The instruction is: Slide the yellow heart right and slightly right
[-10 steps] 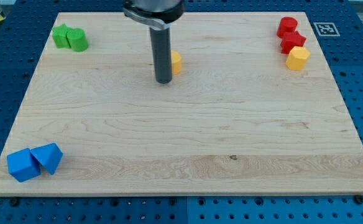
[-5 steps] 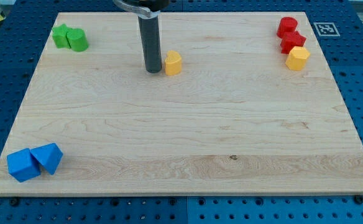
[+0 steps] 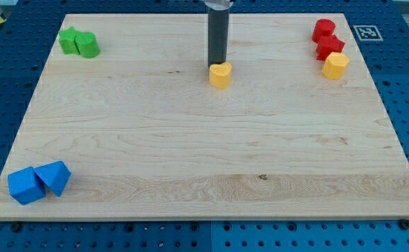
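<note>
Camera view, left to right: two blue blocks (image 3: 38, 182) lie at the board's bottom-left, two green blocks (image 3: 78, 43) at top-left. My tip (image 3: 217, 64) has no jaws to open or close; it touches the yellow heart (image 3: 220, 75) from behind, near top-centre. Judging by position, more rightward sliding remains. Two red blocks (image 3: 326, 38) and a yellow hexagonal block (image 3: 335, 65) cluster top-right. No containers appear.

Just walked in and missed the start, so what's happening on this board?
An arm's dark rod is working the yellow heart across the wooden board. My tip sits right behind the heart, toward the view's top, touching or nearly so. Two red blocks and a yellow block wait at the upper right, green blocks upper left, blue blocks lower left.
</note>
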`<state>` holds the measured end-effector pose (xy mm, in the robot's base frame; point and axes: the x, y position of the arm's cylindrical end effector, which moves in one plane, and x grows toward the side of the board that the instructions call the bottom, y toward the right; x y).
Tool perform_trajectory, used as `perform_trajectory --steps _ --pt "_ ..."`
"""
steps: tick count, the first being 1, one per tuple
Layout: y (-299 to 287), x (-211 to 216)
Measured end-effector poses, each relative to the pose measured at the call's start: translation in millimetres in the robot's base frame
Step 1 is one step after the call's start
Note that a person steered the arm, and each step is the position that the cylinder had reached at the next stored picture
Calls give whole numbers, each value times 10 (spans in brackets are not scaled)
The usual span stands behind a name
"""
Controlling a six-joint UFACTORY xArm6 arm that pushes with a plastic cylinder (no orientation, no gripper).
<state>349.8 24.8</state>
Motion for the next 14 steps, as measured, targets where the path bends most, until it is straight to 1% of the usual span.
perform_trajectory --steps 1,2,3,4,9,10,11,12,14 --pt "-90 0" --pt "-410 36" --pt "-558 157" --pt "-547 378" --pt "937 380" --pt "703 592" --pt "378 650" --pt "262 613" --pt "668 -317"
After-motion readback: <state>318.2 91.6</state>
